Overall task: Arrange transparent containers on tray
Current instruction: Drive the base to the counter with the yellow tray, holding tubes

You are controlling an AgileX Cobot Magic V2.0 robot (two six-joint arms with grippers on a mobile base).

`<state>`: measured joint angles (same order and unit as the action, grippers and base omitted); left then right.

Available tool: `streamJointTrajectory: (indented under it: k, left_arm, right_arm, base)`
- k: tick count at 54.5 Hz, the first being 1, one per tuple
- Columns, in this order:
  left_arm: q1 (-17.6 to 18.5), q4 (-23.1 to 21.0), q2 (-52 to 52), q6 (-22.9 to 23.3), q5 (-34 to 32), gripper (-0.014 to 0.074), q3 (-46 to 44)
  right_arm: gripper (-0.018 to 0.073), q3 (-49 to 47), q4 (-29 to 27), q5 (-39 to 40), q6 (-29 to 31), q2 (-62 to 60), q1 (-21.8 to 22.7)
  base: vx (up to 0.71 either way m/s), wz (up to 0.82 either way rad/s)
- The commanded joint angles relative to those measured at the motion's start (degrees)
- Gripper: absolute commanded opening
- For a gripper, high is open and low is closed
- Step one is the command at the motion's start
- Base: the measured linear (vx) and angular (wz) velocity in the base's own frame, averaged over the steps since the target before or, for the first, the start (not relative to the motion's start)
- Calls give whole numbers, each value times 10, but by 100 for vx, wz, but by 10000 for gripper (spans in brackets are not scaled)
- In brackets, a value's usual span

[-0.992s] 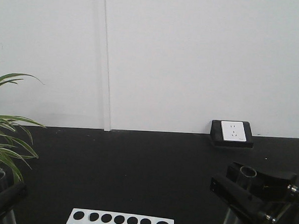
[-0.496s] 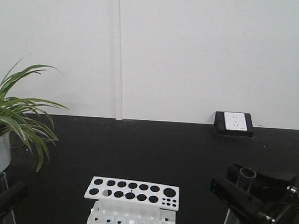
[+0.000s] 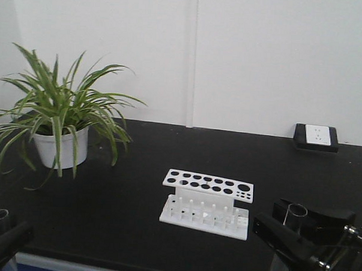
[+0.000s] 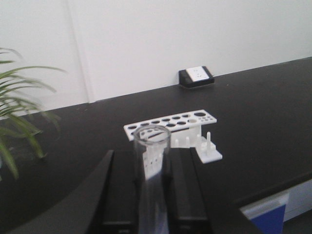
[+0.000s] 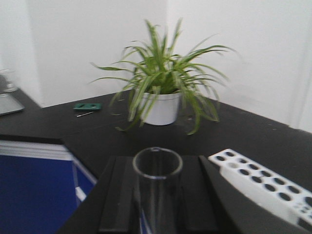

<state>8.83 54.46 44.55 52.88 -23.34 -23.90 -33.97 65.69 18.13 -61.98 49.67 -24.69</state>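
A plain white wall backs the long black worktop (image 3: 131,163). A green spider plant in a white pot (image 3: 59,147) stands at the left, a white plastic rack with round holes (image 3: 207,202) sits mid-surface, and a black-framed white socket (image 3: 316,136) rests at the back right. Your left tool (image 4: 150,161) is clenched on a slim clear glass test tube (image 4: 151,139). Your right tool (image 5: 158,181) is clamped on a second clear glass test tube (image 5: 157,165). Each tube stands upright in the front view, its long axis running across the black fingers (image 4: 114,190) and its rimmed mouth uppermost, above them.

The flat yellow tray you are meant to fill shows in none of the views. Which way it lies from either tool, and which arm is nearer it, cannot be told. The rack lies ahead, between the two arms and nearer the right one; the plant is well apart to the left. The worktop's front edge runs close under both tools, with a blue cabinet front (image 5: 34,190) dropping away below. A small green object (image 5: 87,106) lies near the corner in the right wrist view.

You will likely need to find the tray first, then tip each tube from vertical to lie flat. The black surface either side of the rack looks to offer swing room.
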Motion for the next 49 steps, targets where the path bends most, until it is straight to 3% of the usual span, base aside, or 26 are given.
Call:
streamJointTrajectory:
  k: [1, 49]
  left_arm:
    - [3, -21, 0, 4, -27, -4, -15]
    - [3, -21, 0, 4, -27, -4, -15]
  right_arm:
    - [-13, -19, -10, 20, -1, -4, 1]
    - [-11, -19, -10, 21, -1, -4, 1]
  base:
    - [-39, 35]
    - [-39, 42]
